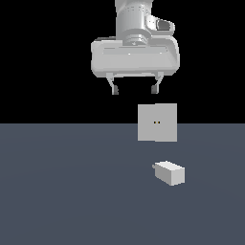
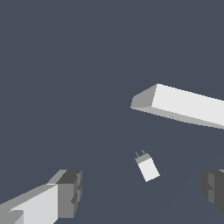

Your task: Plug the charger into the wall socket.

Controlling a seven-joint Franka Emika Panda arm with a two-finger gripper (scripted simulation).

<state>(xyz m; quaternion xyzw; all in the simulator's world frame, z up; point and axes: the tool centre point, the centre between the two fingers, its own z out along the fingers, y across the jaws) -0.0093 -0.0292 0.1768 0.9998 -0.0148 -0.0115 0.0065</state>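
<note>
The charger (image 1: 170, 172) is a small light-grey block lying on the dark floor, its short stub pointing toward the exterior view's left. In the wrist view the charger (image 2: 147, 166) shows two thin prongs on one end. Behind it stands the wall socket (image 1: 157, 122), a flat upright square plate with two tiny dark holes at its centre; the wrist view sees the wall socket (image 2: 183, 105) edge-on from above. My gripper (image 1: 134, 89) hangs high above the floor, to the exterior view's left of the socket, open and empty. Its dark fingertips (image 2: 72, 192) frame the charger far below.
The dark grey floor (image 1: 72, 191) spreads in all directions around the two objects. Nothing else stands on it.
</note>
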